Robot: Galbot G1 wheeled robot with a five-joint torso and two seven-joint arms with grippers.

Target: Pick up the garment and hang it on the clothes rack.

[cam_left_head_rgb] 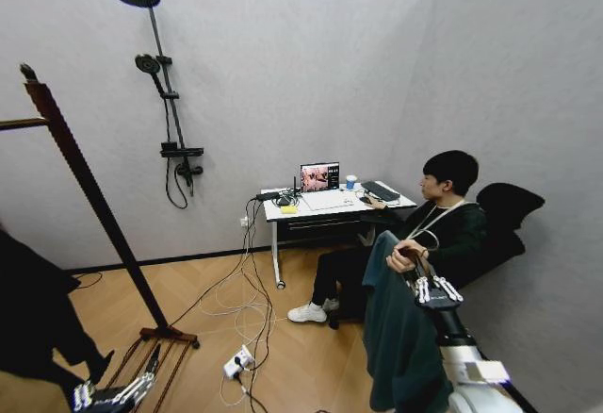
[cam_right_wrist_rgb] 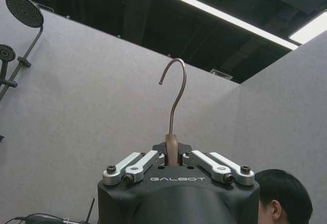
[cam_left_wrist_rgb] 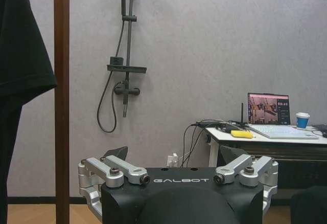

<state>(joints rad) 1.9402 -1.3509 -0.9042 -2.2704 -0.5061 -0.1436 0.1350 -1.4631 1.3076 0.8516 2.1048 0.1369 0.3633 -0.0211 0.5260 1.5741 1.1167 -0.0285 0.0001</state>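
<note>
Right gripper [cam_right_wrist_rgb: 171, 155] clamped on hanger neck, metal hook [cam_right_wrist_rgb: 173, 93] upright.
Garment [cam_left_head_rgb: 400, 342] hangs beneath at 5 o'clock; clothes rack [cam_left_head_rgb: 89, 191] at 9 o'clock; left gripper [cam_left_wrist_rgb: 176, 157] spread, empty, low.

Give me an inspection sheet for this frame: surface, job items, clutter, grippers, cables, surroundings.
Surface: light wooden floor.
Job's things: long dark teal garment hangs from the right gripper; its metal hanger hook points up. Dark reddish-brown wooden clothes rack stands left.
Clutter: black garment on the rack.
Grippers: right shut on the hanger neck; left gripper low, open, empty.
Cables: loose white cables and power strip on floor.
Surroundings: white desk with laptop, seated person, black shower stand.
</note>
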